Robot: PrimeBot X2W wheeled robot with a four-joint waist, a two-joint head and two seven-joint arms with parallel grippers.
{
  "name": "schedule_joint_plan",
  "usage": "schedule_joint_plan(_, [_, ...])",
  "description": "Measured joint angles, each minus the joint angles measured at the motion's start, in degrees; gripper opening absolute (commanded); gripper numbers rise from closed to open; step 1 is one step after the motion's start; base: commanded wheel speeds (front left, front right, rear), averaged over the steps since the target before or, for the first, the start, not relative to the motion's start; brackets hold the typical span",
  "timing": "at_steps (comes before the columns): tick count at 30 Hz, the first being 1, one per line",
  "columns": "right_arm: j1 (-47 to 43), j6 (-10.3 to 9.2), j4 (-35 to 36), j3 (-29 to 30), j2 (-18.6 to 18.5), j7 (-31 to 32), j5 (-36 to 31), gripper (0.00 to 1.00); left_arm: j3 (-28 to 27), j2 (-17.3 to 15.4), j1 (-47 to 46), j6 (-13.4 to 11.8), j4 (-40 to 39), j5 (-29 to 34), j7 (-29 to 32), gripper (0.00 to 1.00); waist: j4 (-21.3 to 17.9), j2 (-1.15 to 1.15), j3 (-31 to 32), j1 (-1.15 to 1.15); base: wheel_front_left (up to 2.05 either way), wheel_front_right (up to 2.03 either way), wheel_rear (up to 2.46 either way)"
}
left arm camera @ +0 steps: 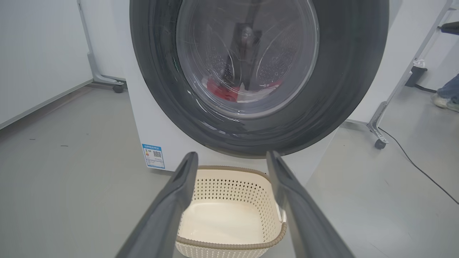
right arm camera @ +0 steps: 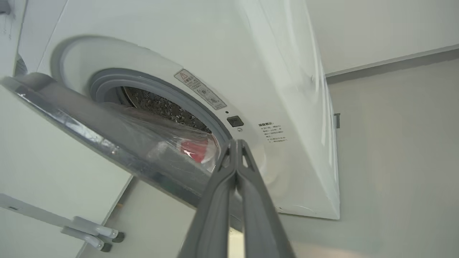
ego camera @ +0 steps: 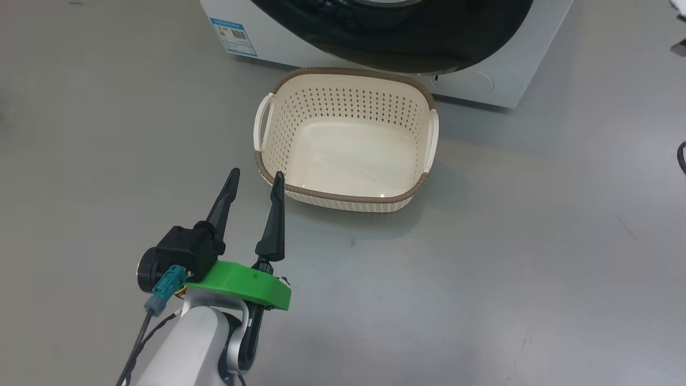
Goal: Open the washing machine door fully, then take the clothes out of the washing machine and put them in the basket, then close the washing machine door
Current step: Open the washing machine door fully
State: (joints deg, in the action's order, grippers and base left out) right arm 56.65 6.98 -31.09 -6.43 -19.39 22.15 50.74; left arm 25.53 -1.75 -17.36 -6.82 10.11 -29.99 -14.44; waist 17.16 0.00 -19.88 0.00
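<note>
Grey floor [ego camera: 536, 241], basket [ego camera: 343, 197], clothes [left arm camera: 222, 91] inside washing machine [left arm camera: 150, 118]

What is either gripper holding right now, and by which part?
Nothing. The left gripper is open and empty near the basket; the right gripper is shut with nothing between its fingers.

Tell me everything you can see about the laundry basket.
The basket is cream plastic, a rounded rectangle with diamond-perforated walls, a smooth solid bottom, a brown woven-look rim and two side handles. It stands upright and empty on the grey floor, just in front of the washing machine. The left gripper, jaws open, hovers by its near left corner.
</note>
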Motion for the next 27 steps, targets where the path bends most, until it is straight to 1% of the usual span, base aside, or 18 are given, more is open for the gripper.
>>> schedule_joint_plan(4, [-3.8,0.01,7.2,-5.3,-2.8,-4.9,-5.6,0.0,-1.1,0.0,0.4,0.0,0.0,0.4,0.0,1.0,-1.1,0.0,0.8,0.0,0.0,0.0,0.0])
schedule_joint_plan(7, [-7.2,0.01,10.0,-6.4,-3.7,-8.4,-6.7,0.0,-1.4,0.0,0.9,0.0,0.0,0.5,0.0,1.0,-1.9,0.0,1.3,0.0,0.0,0.0,0.0])
schedule_joint_plan(14, [-15.8,0.01,12.1,-7.1,-5.4,-14.6,-9.9,0.0,-1.8,0.0,1.5,0.0,0.3,1.0,0.0,1.0,-3.2,0.0,2.6,0.0,0.0,0.0,0.0])
schedule_joint_plan(18, [-20.4,0.01,13.2,-6.5,-5.4,-18.2,-11.6,0.0,-2.5,-0.1,1.9,0.0,0.4,1.3,0.0,1.0,-4.0,0.0,3.5,0.0,0.0,0.0,0.0])
schedule_joint_plan(19, [-21.5,0.01,13.6,-6.4,-5.4,-19.0,-11.6,0.39,-2.7,-0.1,2.2,0.0,0.4,1.4,0.0,1.0,-4.2,0.0,3.8,0.0,0.0,0.0,0.0])
schedule_joint_plan(20, [-22.6,0.01,13.9,-6.4,-5.3,-19.9,-11.8,0.99,-2.9,-0.1,2.4,0.0,0.5,1.4,0.0,1.0,-4.4,0.0,4.0,0.0,0.0,0.0,0.0])
schedule_joint_plan(25, [-28.2,-0.14,14.8,-6.6,-5.1,-22.7,-13.7,1.0,-3.0,-0.1,3.1,0.0,0.7,1.4,0.0,1.0,-5.2,0.0,5.1,0.0,0.0,0.0,0.0])
schedule_joint_plan(27, [-30.2,-0.84,15.3,-6.5,-5.0,-23.6,-14.5,1.0,-3.1,-0.1,3.4,0.0,0.6,1.8,0.0,1.0,-5.5,0.0,5.5,0.0,0.0,0.0,0.0])
